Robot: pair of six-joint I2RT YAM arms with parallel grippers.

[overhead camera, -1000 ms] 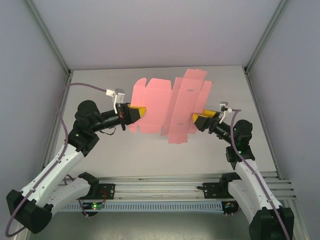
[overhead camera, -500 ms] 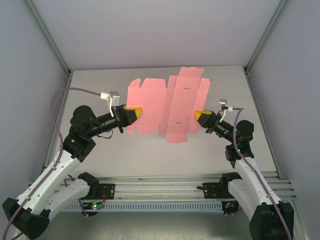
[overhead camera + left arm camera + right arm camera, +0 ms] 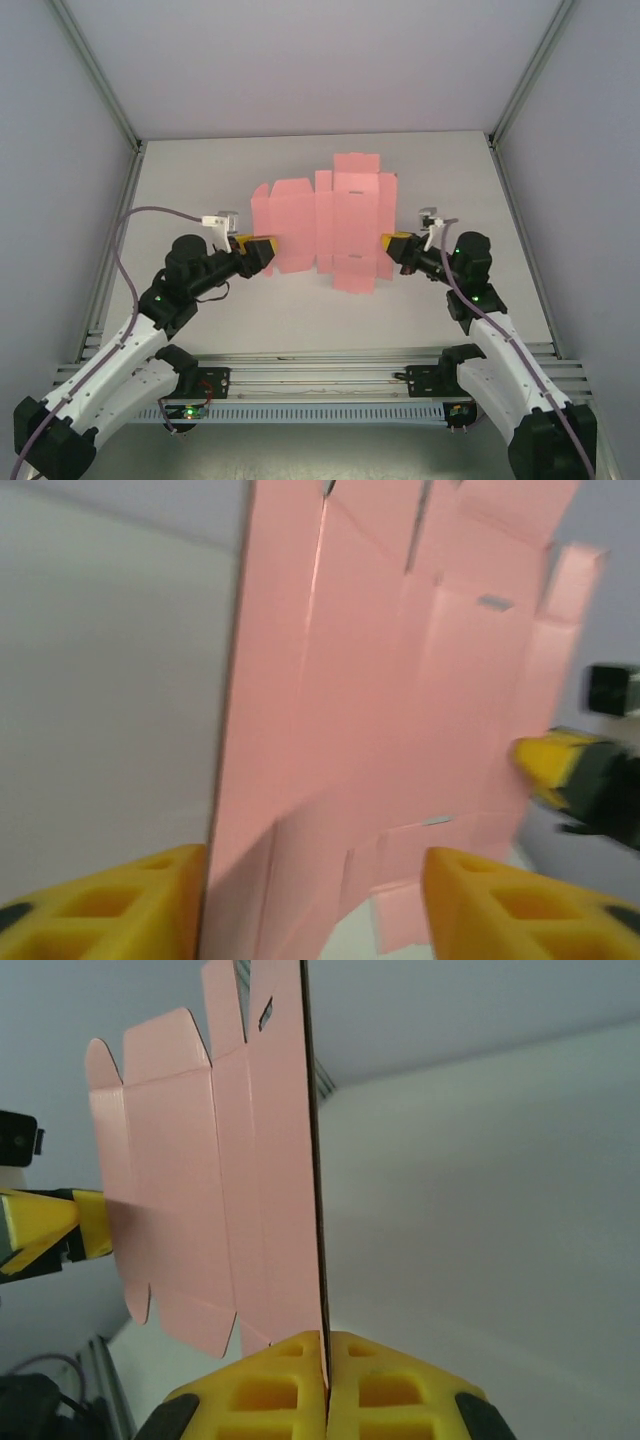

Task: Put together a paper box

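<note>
The paper box is a flat pink die-cut sheet (image 3: pixel 330 225) with flaps and fold lines, held up off the white table (image 3: pixel 200 190) and slightly bent. My right gripper (image 3: pixel 388 243) is shut on its right edge; in the right wrist view the card (image 3: pixel 220 1180) runs edge-on into the pressed yellow fingers of that gripper (image 3: pixel 326 1360). My left gripper (image 3: pixel 268 245) is at the sheet's left edge. In the left wrist view its gripper (image 3: pixel 315 900) stands open, the sheet (image 3: pixel 400 680) lying against the left finger (image 3: pixel 120 910) with a wide gap to the other.
Grey walls and aluminium posts (image 3: pixel 95 75) close in the table on three sides. A metal rail (image 3: pixel 320 375) runs along the near edge between the arm bases. Bare tabletop lies on both sides of the sheet and behind it.
The sheet has come down and nearer to the arm bases, and looks narrower and straighter. Both grippers have dropped lower and shifted a little to the left.
</note>
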